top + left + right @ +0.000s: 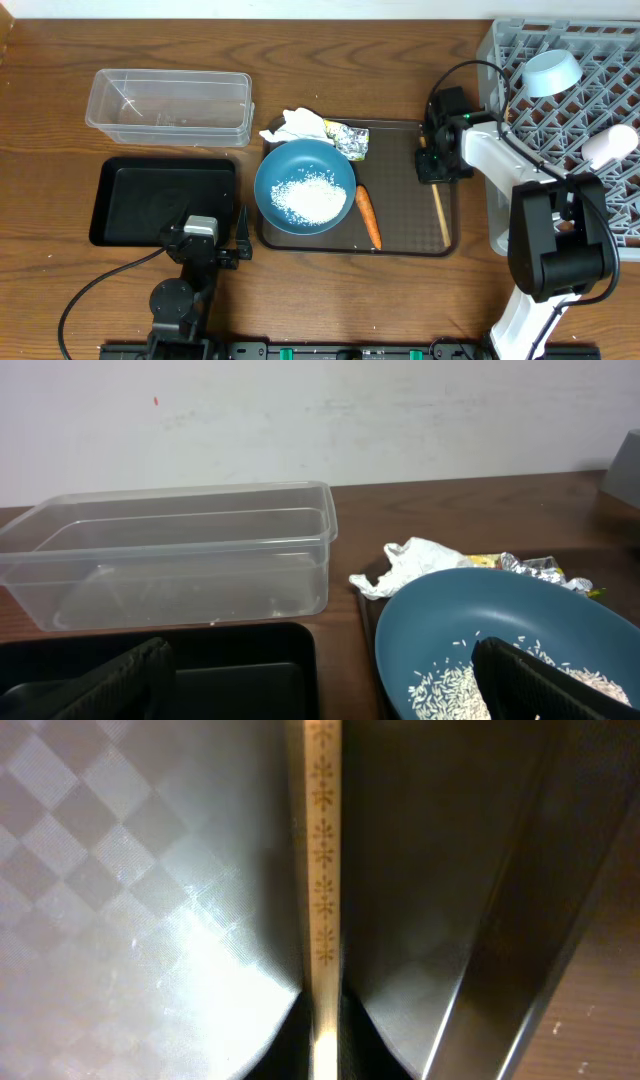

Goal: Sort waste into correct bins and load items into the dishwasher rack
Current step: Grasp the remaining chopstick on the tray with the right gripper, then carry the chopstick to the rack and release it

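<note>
Chopsticks (323,870): thin, pale, brown-patterned wood

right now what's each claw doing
left claw: open, holding nothing
right claw: closed on a chopstick

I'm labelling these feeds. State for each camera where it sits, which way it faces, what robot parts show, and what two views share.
Overhead: fixed above the table, facing straight down at the brown tray, rack, left arm and right arm.
Left wrist: low behind the left gripper, facing the back wall over the black bin and clear tub; both fingers show, spread.
Right wrist: just above the brown tray, facing down; the right gripper pinches one chopstick.
Shared: overhead and left wrist both show the dark-blue bowl with rice.
</note>
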